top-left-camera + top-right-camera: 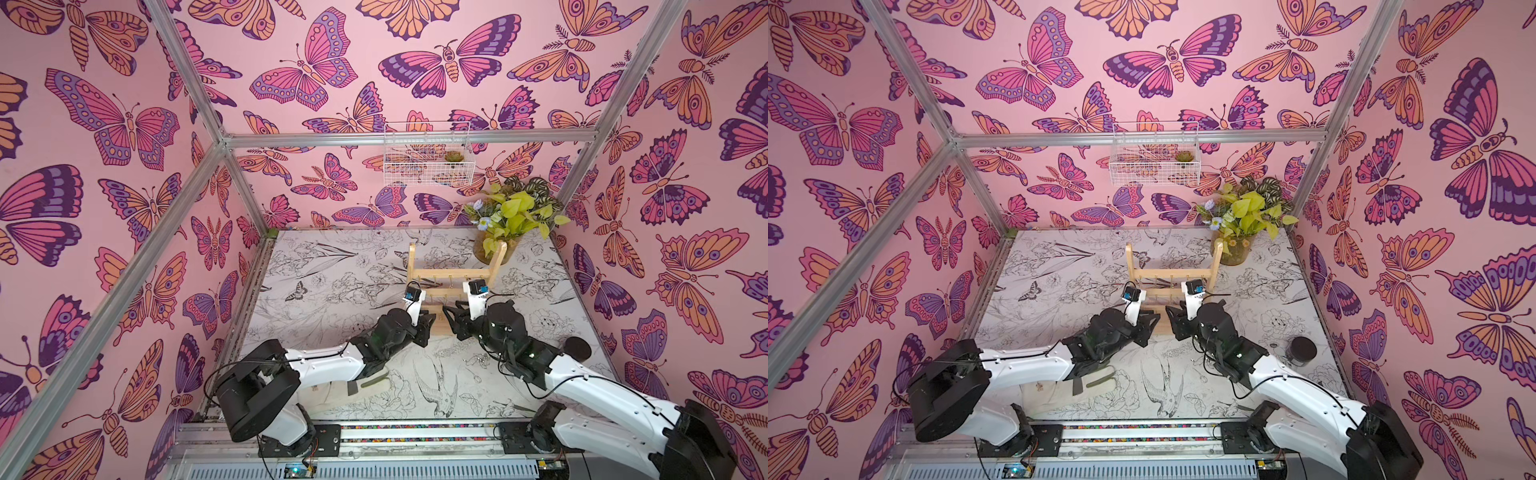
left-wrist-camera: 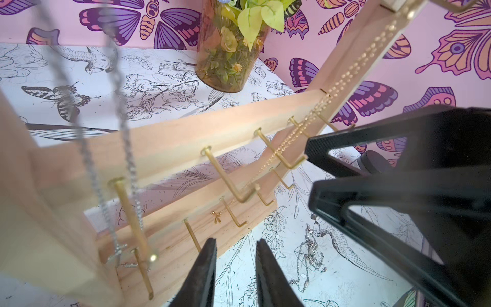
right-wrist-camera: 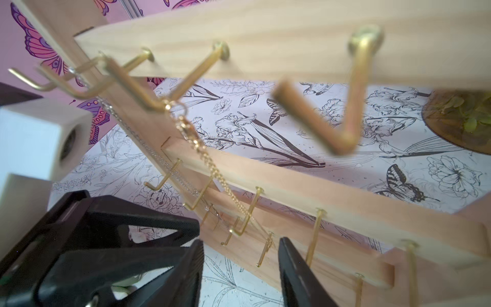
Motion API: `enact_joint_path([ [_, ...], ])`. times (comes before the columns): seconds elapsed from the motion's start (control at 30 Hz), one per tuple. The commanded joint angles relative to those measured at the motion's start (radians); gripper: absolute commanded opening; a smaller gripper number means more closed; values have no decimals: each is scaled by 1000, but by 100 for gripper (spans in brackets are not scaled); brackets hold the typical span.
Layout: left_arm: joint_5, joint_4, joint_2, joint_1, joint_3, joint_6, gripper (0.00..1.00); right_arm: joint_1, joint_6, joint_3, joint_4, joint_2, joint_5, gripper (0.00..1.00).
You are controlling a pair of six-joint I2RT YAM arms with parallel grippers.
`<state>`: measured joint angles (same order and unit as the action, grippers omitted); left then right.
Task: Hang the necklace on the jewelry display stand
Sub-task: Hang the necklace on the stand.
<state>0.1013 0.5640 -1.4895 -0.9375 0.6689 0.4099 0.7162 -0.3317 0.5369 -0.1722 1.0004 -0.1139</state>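
Left jaws: parted a little, nothing between them; lower centre of the left wrist view, before the lowest crossbar [image 2: 186, 234].
Right jaws: parted wider, nothing between them; lower centre of the right wrist view, before the lower hooks.
Left arm [image 1: 328, 361], right arm [image 1: 582, 374]: reach from the lower edge of both top views to mid-frame; their jaws face each other, apart, before the stand's base.
Jewelry display stand [image 1: 453, 274] [image 1: 1171, 274]: light wood, 2 uprights, 3 crossbars with gold hooks [image 2: 225, 176], flat base; upright on the surface [image 1: 316, 291], centre of both top views.
Gold necklace [image 3: 190, 131]: clasp end looped over 1 hook of the top crossbar [image 3: 265, 40], upper left of the right wrist view; chain hangs past the middle crossbar. In the left wrist view its chain [image 2: 345, 77] runs from upper right toward centre; a small gold pendant [image 2: 216, 216] shows against the lowest crossbar. Clear of both jaws.
Silver chain [image 2: 128, 148]: blurred, hangs down the left of the left wrist view from beyond the upper edge.
Silver necklace [image 2: 309, 256] [image 1: 478, 361]: heaped on the surface, lower right of centre in the left wrist view.
Vase of leaves and flowers [image 1: 486, 253]: upper right of the surface, behind the stand.
White wire basket [image 1: 428, 162]: on the back wall, above the stand.
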Motion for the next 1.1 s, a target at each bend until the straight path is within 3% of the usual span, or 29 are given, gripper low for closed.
enact_joint_path([
  [0.0, 3, -23, 28, -5, -29, 13, 29, 2, 8, 32, 85, -15, 11, 51],
  [0.27, 44, -9, 64, -7, -57, 0, 31, 1, 6, 38, 104, 3, -21, 55],
  [0.4, -16, 89, 89, -7, -96, -49, 30, 1, 15, 32, 105, -7, -23, 56],
  [0.53, -7, 181, 112, -7, -147, -76, 30, 2, 31, 18, 89, -37, -25, 59],
  [1.07, 47, 81, 207, -6, -182, -75, 32, 1, 20, 30, 168, -91, -13, 63],
])
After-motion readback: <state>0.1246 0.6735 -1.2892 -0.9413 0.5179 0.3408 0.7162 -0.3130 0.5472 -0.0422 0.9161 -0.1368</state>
